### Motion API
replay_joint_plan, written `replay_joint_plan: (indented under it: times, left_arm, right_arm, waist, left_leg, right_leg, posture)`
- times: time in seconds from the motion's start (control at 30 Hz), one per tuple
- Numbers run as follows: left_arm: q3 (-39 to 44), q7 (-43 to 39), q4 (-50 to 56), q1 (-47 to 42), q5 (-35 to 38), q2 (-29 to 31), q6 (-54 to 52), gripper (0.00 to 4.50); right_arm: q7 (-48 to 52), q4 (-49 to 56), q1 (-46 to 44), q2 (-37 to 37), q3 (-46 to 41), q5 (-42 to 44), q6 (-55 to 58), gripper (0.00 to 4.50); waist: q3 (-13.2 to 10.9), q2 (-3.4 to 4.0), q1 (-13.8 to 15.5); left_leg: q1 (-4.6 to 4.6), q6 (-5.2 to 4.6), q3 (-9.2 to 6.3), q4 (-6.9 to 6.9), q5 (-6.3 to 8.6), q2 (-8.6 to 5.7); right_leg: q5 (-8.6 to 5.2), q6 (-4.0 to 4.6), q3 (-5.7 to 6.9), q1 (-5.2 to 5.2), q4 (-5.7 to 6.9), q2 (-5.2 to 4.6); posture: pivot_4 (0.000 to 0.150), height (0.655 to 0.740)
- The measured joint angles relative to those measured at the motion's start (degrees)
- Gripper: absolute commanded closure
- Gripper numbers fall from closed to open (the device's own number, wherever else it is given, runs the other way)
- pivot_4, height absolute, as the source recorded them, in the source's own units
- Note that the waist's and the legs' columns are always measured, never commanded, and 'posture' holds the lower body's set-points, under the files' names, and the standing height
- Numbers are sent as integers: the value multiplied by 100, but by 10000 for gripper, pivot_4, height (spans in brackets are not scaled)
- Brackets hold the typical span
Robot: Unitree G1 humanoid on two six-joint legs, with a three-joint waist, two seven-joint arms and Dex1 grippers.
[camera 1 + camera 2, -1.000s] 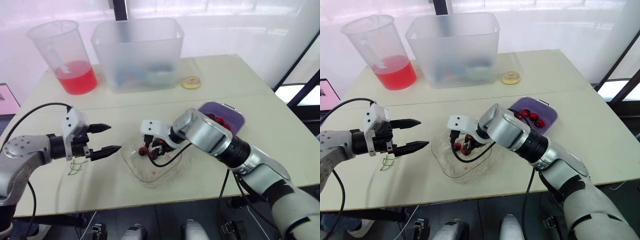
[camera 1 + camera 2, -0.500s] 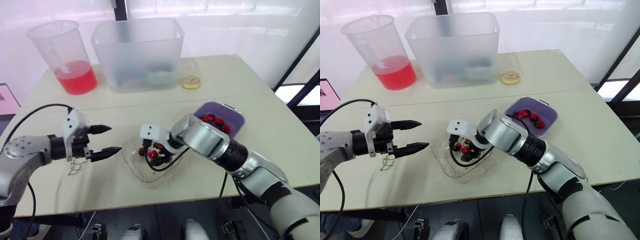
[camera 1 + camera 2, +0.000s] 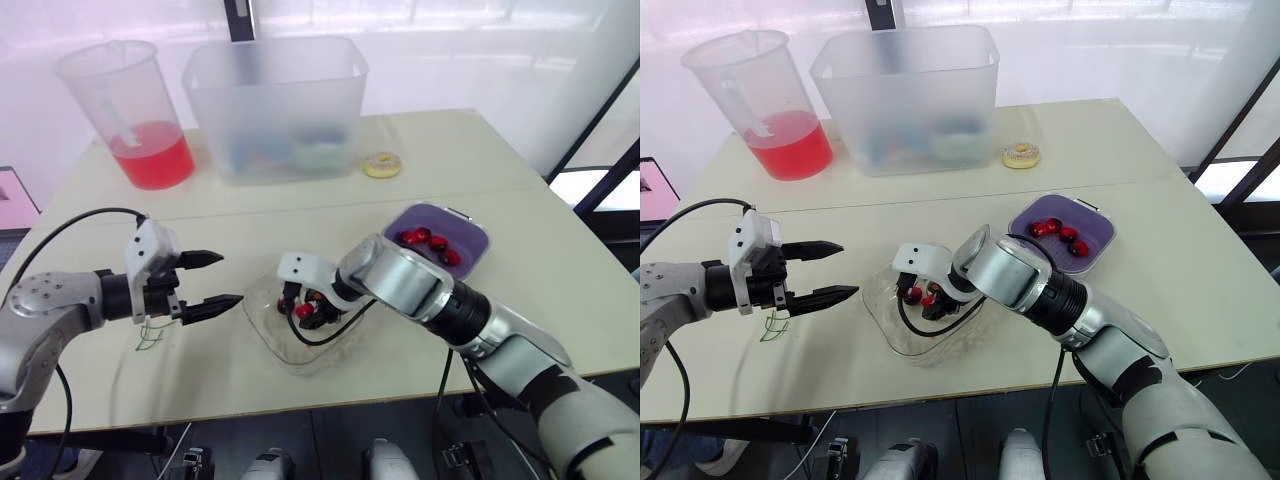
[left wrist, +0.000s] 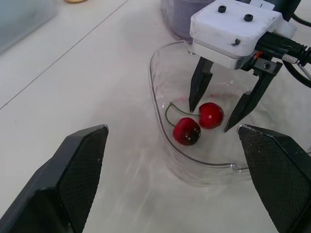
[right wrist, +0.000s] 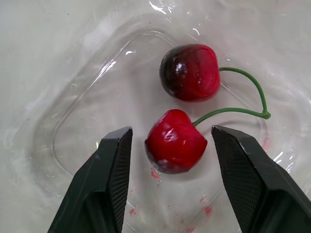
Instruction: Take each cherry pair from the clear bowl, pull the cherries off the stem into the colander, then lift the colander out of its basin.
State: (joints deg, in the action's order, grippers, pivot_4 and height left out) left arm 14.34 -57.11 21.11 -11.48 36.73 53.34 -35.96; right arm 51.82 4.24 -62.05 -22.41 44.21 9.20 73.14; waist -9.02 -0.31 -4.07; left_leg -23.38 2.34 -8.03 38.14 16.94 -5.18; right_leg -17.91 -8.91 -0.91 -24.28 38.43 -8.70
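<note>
**A:** Which step is in hand?

**B:** Picking a pair out of the bowl, I'd say. The clear bowl [image 3: 290, 352] sits near the worktop's front edge, about midway along it. One cherry pair [image 5: 176, 143] lies on its floor, both fruits joined by a green stem. The right tool [image 4: 210, 120] is down inside the bowl, its fingers apart on either side of the brighter cherry and not gripping it.

**A:** And the other arm?

**B:** The left tool [image 3: 230, 277] hovers just beside the bowl, on the side toward the front-left corner. Its fingers are spread wide and hold nothing. A few bare stems [image 3: 150, 335] lie on the worktop near it.

**A:** So what does the next move call for?

**B:** Probably closing the right tool on that cherry and raising it. The left one could then take the other fruit, and the two would be pulled apart over the colander [image 3: 475, 235]. The fruit is round and glossy, so the pinch should be centred.

**A:** Where is the colander?

**B:** Further back, toward the right edge. It is purple and already holds a few cherries. I can't tell its basin apart from it. Lifting it out comes last.

**A:** And beyond that?

**B:** Along the far edge are a pitcher [image 3: 130, 110] of red liquid and a translucent tub [image 3: 275, 110].
</note>
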Motion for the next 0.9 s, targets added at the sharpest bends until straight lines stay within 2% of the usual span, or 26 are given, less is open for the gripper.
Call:
replay_joint_plan:
  times: [0.07,0.17,0.23,0.53,0.67,0.73,0.8,0.9]
  left_arm:
    - [0,0,0,0,0,0,0,0]
    - [0,1,-2,-3,0,0,0,0]
    - [0,1,-2,-6,0,0,0,0]
    - [0,12,-10,-24,7,0,0,0]
    - [73,89,-18,-117,209,-40,-140,0]
    - [248,251,-44,-306,598,-204,-415,0]
    - [570,669,-91,-766,1310,-512,-847,0]
    - [946,1210,-138,-1232,2093,-619,-1310,0]
  right_arm:
    - [-14,0,0,-6,0,3,-4,17810]
    - [-41,0,0,-27,14,0,-43,25449]
    - [-50,0,0,-43,40,0,-89,34133]
    - [-12,37,-29,-95,-7,70,-97,34133]
    - [443,589,-310,-466,-297,392,-288,34133]
    - [713,836,-415,-830,-582,451,-797,34133]
    - [983,916,-444,-1202,-883,442,-1536,34133]
    - [1304,887,-416,-1327,-1382,467,-2603,34133]
  waist:
    - [0,0,0]
    - [0,0,0]
    - [0,0,0]
    - [0,0,2]
    - [0,0,10]
    - [1,-1,31]
    - [4,-10,66]
    - [6,-13,12]
  left_leg:
    - [0,0,0,0,0,0]
    - [0,0,0,0,0,0]
    - [0,0,0,0,0,0]
    - [0,0,0,0,0,0]
    - [-2,0,0,1,0,-1]
    - [-2,0,-3,5,0,-2]
    - [-3,-1,-5,11,0,-2]
    - [-2,-1,-1,7,0,-1]
  right_leg:
    - [0,0,0,0,0,0]
    - [0,0,0,0,0,0]
    - [0,0,0,0,0,0]
    - [0,0,0,0,0,0]
    - [0,0,0,-1,0,-1]
    - [0,0,3,5,-1,-2]
    - [0,-1,5,6,0,-1]
    - [0,-1,2,5,1,-2]
  posture:
    - [1500,7400]
    - [1500,7400]
    - [1500,7400]
    - [1500,7400]
    - [1500,7400]
    - [1500,7400]
    - [1500,7400]
    - [1500,7400]
